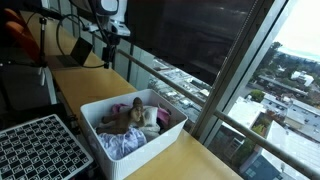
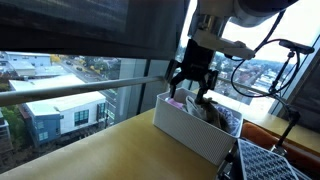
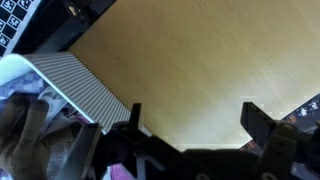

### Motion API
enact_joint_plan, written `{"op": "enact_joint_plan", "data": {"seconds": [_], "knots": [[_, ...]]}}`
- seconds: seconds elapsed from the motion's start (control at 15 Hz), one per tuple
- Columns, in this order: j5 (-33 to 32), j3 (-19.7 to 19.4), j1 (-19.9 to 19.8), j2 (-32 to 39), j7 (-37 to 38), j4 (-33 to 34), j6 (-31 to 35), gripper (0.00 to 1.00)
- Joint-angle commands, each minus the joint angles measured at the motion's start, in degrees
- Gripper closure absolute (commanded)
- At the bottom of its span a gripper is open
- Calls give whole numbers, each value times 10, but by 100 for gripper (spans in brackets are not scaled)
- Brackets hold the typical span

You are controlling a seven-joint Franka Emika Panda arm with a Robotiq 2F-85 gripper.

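Observation:
My gripper (image 1: 112, 38) (image 2: 190, 82) (image 3: 192, 108) is open and empty. It hangs high above the wooden table (image 3: 190, 50), next to the far end of a white plastic bin (image 1: 150, 150) (image 2: 190, 128) (image 3: 75, 80). The bin holds a brown plush toy (image 1: 125, 118), a white and purple cloth (image 1: 125, 146) and other soft items. In the wrist view only bare wood shows between the fingers, with the bin's ribbed wall at the left. The gripper touches nothing.
A black-and-white checkerboard marker board (image 1: 35, 145) (image 2: 270, 165) lies beside the bin. The table runs along a glass window with a metal rail (image 1: 190, 95) (image 2: 80, 90). Cables and a stand (image 1: 45, 75) are at the far end.

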Motion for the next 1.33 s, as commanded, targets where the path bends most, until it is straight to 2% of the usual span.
{"op": "enact_joint_plan", "data": {"seconds": [0.0,0.07,0.27,1.27], "knots": [[27,-12,21,-6,-6,-42,41,0],[12,-17,23,4,-3,-13,9,0],[13,-16,27,4,-3,-35,33,0],[14,-16,26,2,-2,-36,33,0]]}}
